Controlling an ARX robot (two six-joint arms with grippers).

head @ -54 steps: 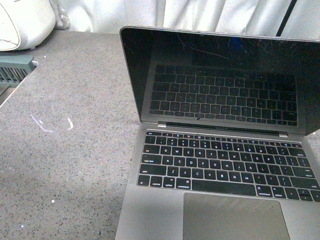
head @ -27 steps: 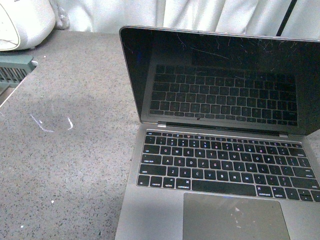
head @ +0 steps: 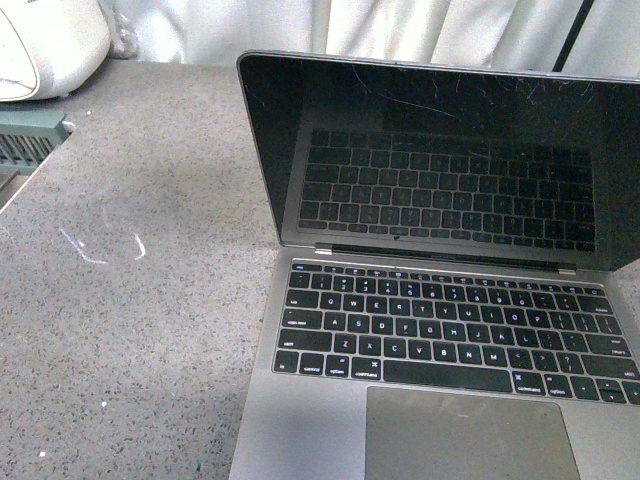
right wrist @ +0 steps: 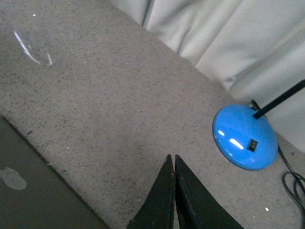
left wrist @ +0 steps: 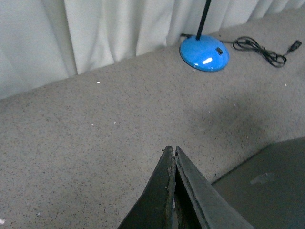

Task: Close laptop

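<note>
The laptop [head: 440, 330] stands open on the speckled grey counter, its scratched black screen upright and mirroring the black keys; the trackpad is at the near edge. Neither gripper shows in the front view. In the left wrist view my left gripper [left wrist: 172, 150] is shut with nothing in it, over the counter behind the laptop, whose grey lid [left wrist: 271, 186] with a pale logo lies just beside it. In the right wrist view my right gripper [right wrist: 171, 157] is also shut and empty, a short way from the lid's back [right wrist: 33, 191].
A blue round lamp base [right wrist: 245, 137] with a black stem and a black cable [left wrist: 259, 46] stands on the counter behind the laptop, near white curtains [left wrist: 95, 28]. A white appliance [head: 45, 45] and a grey rack [head: 30, 140] are at the far left.
The laptop screen's top edge has shifted very slightly left and up across the three front frames. Light glints on the counter flicker.
</note>
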